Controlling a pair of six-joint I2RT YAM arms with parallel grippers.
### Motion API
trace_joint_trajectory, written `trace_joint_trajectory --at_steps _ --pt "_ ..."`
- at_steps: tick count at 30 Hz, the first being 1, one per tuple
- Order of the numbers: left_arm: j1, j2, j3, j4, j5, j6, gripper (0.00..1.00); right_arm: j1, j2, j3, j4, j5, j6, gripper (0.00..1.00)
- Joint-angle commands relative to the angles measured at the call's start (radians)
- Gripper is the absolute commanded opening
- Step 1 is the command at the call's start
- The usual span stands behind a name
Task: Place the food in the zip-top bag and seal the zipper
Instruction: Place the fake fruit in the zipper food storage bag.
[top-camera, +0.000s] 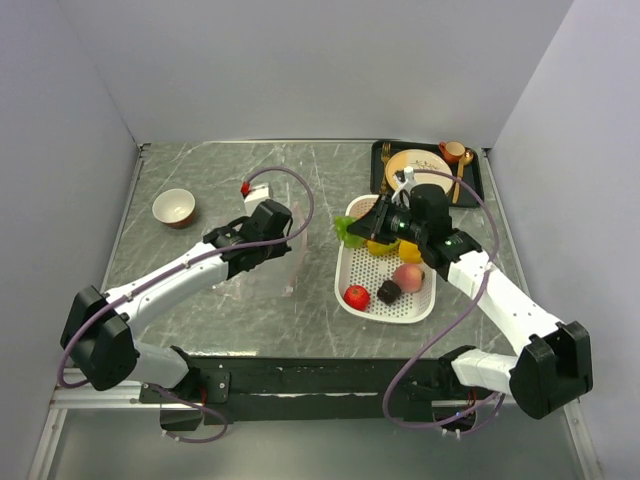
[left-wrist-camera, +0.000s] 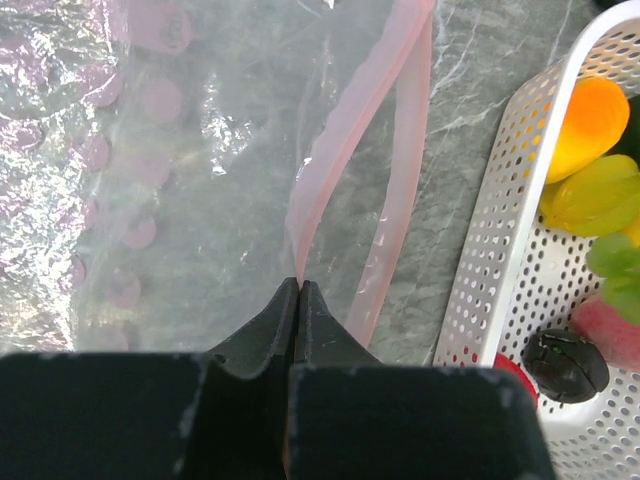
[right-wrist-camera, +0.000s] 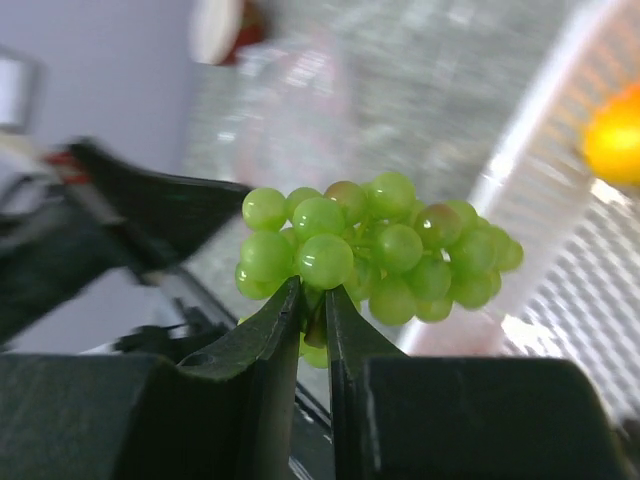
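The clear zip-top bag (top-camera: 262, 272) lies left of the white basket (top-camera: 420, 305). My left gripper (top-camera: 290, 250) is shut on the bag's pale pink zipper (left-wrist-camera: 350, 150) at the mouth edge, and the two strips stand apart. My right gripper (top-camera: 357, 230) is shut on the green grapes (top-camera: 346, 230), held above the basket's left rim. In the right wrist view the grapes (right-wrist-camera: 380, 250) sit at the fingertips. The basket holds the tomato (top-camera: 356, 296), dark piece (top-camera: 389, 292), peach (top-camera: 407, 277), mango (left-wrist-camera: 585, 125) and a yellow fruit (left-wrist-camera: 595, 190).
A small bowl (top-camera: 174, 208) stands at the back left. A black tray (top-camera: 478, 182) at the back right carries a cream plate (top-camera: 415, 168) and an orange cup (top-camera: 453, 151). Grey walls close in both sides.
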Motion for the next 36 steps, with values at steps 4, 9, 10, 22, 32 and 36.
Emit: trace_joint_trajectory --at_steps 4,9,10,22,32,36 --pt "0.002 -0.054 -0.029 0.058 0.009 -0.016 0.02 0.019 0.011 -0.021 0.390 -0.206 0.172 0.09" --pt "0.002 -0.068 -0.036 0.085 0.026 -0.022 0.01 0.073 0.077 -0.004 0.484 -0.201 0.242 0.07" --pt "0.002 -0.071 -0.035 0.088 0.027 -0.022 0.01 0.082 0.087 -0.010 0.536 -0.207 0.261 0.07" --pt "0.002 -0.100 -0.050 0.130 0.050 -0.034 0.02 0.112 0.234 -0.030 0.834 -0.279 0.442 0.07" --pt "0.002 -0.123 -0.052 0.145 0.043 -0.046 0.02 0.119 0.345 -0.031 0.967 -0.332 0.542 0.06" --pt "0.002 -0.160 -0.078 0.167 0.041 -0.051 0.04 0.122 0.380 -0.065 1.030 -0.338 0.579 0.06"
